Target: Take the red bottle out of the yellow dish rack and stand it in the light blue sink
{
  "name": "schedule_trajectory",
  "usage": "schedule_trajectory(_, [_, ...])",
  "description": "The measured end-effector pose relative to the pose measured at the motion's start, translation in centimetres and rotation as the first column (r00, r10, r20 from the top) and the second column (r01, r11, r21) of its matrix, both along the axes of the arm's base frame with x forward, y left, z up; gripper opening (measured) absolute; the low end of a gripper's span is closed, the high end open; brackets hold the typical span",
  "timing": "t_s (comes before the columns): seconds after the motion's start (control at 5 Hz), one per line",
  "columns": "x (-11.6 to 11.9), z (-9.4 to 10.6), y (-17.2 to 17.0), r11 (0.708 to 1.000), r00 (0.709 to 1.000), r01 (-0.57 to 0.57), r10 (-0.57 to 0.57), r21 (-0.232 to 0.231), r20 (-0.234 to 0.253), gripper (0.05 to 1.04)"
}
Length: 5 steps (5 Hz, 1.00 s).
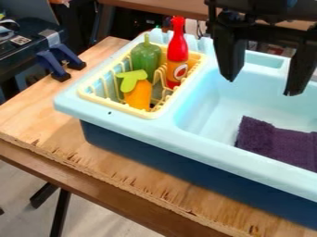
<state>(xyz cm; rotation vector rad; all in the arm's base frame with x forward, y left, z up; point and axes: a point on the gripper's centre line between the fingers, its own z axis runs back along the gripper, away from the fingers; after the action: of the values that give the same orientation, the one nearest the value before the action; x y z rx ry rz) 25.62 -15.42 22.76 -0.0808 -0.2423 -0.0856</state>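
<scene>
Right now the black end effector (260,87) hangs over the basin of the light blue toy sink (173,132), its two fingers spread well apart and nothing gripped between them. How high it sits above the basin floor is hard to judge from this slant.

Nearer the camera than the end effector, and lower down, a dark purple cloth (278,144) lies in the basin, bunched up against the front wall and apart from the fingers. Off to the left of the end effector, as the camera sees it, a red toy bottle (178,51) stands upright in a pale yellow dish rack (153,114) set into the sink's other side. Farther left, in the same rack, are a green toy vegetable (146,57) with a short stem and, nearer the camera, an orange toy carrot (138,95) with a light green top.

Farthest out on that side, beyond the sink, two blue clamps (57,59) with black tips sit by the edge of the wooden table (37,111) that carries the sink.
</scene>
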Motion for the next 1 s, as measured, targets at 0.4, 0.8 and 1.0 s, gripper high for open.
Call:
schedule_trajectory(0.4, [1.9, 2.0, 1.9, 0.999, 1.0, -0.02, 0.02, -0.029, 0.008, 1.001])
schedule_trajectory(0.8, [4.9, 6.6, 6.9, 0.993, 0.992, -0.081, 0.088, -0.084, 0.088, 1.001])
schedule_trajectory(1.0, [8.4, 5.1, 9.7, 0.995, 0.996, -0.083, 0.084, -0.059, 0.023, 1.001])
